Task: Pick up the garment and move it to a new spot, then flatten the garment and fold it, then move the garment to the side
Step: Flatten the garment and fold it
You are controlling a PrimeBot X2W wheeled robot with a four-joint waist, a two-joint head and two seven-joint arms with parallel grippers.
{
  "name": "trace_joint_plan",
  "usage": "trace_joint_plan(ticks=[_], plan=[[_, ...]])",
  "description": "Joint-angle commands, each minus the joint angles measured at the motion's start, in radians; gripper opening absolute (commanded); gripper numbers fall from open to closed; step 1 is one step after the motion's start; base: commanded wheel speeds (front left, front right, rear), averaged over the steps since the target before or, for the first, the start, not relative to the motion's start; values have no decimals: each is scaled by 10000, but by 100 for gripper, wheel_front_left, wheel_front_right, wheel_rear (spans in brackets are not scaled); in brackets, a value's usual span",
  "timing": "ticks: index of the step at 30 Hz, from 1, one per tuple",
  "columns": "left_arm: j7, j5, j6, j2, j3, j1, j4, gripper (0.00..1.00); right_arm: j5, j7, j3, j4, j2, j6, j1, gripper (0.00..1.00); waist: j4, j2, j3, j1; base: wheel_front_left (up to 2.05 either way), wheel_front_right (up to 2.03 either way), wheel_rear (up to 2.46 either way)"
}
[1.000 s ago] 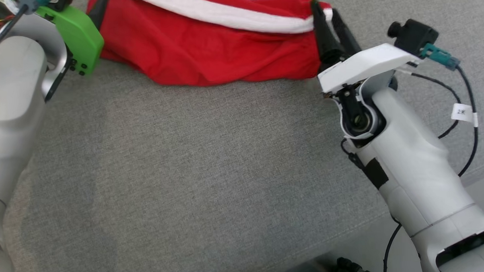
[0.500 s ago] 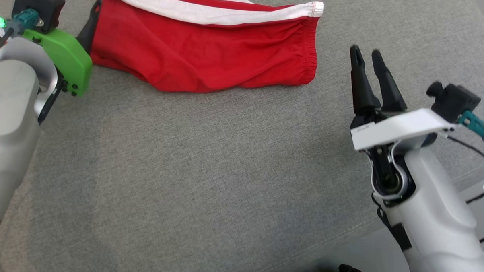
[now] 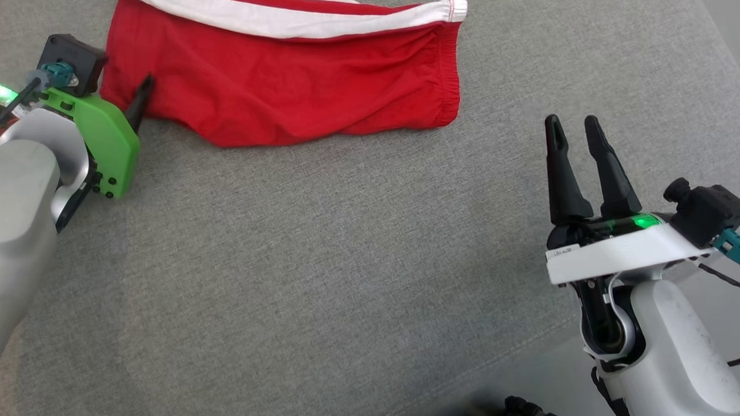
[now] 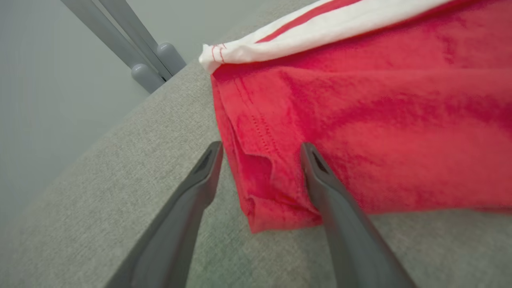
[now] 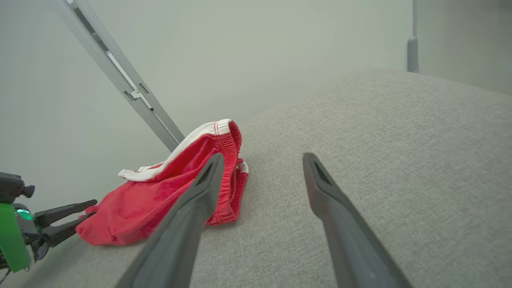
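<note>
A red cloth garment with a broad white stripe and a gathered elastic hem lies loosely flattened, with some creases, on the grey woven fabric surface, in the upper middle and upper left of the head view, its top running off the frame's upper edge and its gathered hem facing right. The left gripper comes in from the upper left of the head view behind a bright green plastic bracket, and one dark finger reaches to the garment's lower left edge. In the left wrist view its jaws stand wide apart and straddle that corner of the cloth: the right-hand finger lies over the red fabric, the left-hand finger over the bare grey surface just beside the hem, and nothing is pinched; whether either finger touches the cloth I cannot tell. The right gripper sits at the lower right of the head view, fingers pointing up the frame, spread wide with only grey surface between them, well apart from the garment, which lies up and to its left. In the right wrist view the garment is left of centre, partly behind the left-hand finger
</note>
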Motion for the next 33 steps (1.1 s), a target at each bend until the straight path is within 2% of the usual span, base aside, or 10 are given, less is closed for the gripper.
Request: trace_joint_plan(ticks=[1, 5, 6, 7, 8, 9, 14, 20, 27, 33], plan=[[123, -218, 25, 141, -51, 174, 19, 100, -24, -30, -15, -120, 13, 0, 272, 100, -25, 0, -4, 0, 0, 0, 0], [763, -773, 25, 107, -152, 497, 79, 100, -198, -30, 39, -369, 24, 0, 548, 100, -50, 0, -28, 0, 0, 0, 0], [917, -887, 17, 101, -178, 532, 21, 91, -231, -30, 29, -414, 26, 0, 623, 100, -49, 0, -35, 0, 0, 0, 0], [966, -916, 16, 123, -203, 521, -41, 56, -289, -30, 20, -441, 29, 0, 670, 100, -47, 0, -36, 0, 0, 0, 0], [1001, -983, 16, 153, -232, 501, -86, 4, -344, -31, 14, -475, 31, 0, 696, 100, -44, 0, -40, 0, 0, 0, 0], [1013, -1021, 16, 175, -251, 491, -122, 0, -418, -31, 14, -510, 33, 0, 704, 100, -37, 0, -45, 0, 0, 0, 0], [801, -1188, 20, 197, -282, 370, -282, 0, -948, -31, 24, -679, 34, 0, 759, 100, 112, 0, -176, 0, 0, 0, 0], [-138, -1521, 20, -189, 58, 237, -194, 0, -1681, -31, -160, -654, 29, 0, 990, 100, 544, 0, -631, 0, 0, 0, 0], [-842, -1953, 20, -502, 230, 1073, -285, 0, -2033, -31, -398, -513, 29, 0, 1411, 100, 1013, 0, -1400, 0, 0, 0, 0], [-1246, -2194, 187, -459, 387, 2071, -640, 0, -1765, -31, -775, -468, 30, 0, 1971, 100, 1358, 0, -1994, 0, 0, 0, 0]])
